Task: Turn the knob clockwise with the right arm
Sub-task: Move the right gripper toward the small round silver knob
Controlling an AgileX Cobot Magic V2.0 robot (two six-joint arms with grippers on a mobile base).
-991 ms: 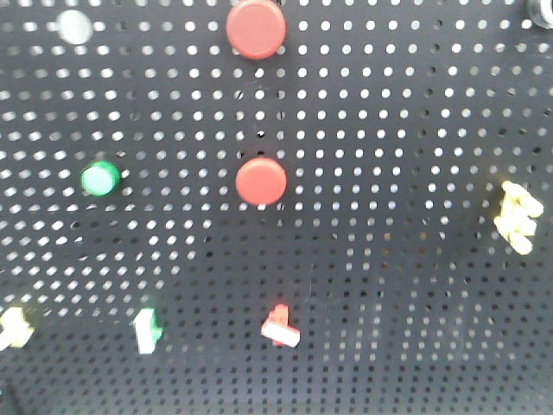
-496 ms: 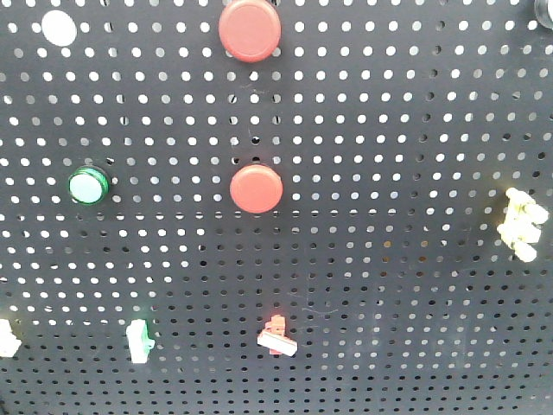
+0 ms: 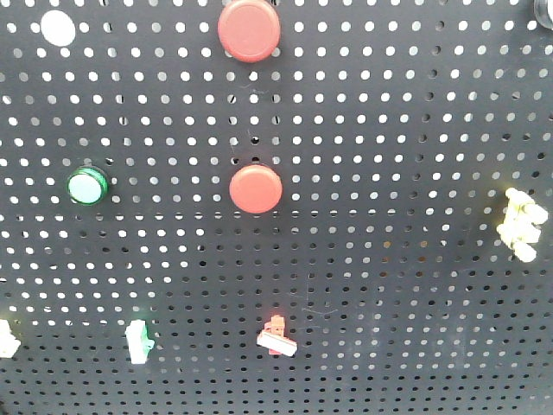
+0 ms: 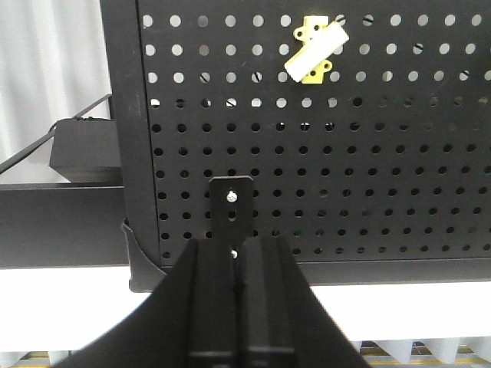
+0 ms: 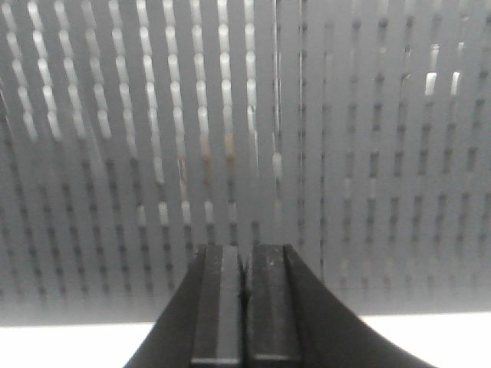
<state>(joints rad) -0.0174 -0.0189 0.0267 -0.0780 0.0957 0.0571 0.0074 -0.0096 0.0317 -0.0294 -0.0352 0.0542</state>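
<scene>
Right end effector (image 5: 244, 307) closed at pegboard (image 5: 337, 153); red button (image 3: 256, 188) mid-board

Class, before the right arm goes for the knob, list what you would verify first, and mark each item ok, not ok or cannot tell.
1. Right end effector open for a grasp: not ok, shut.
2. Knob in right wrist view: not ok, only blurred pegboard.
3. Knob located in front view: cannot tell; dark object is cropped at the top right corner.
4. Left end effector empty: ok, shut on nothing.
</scene>
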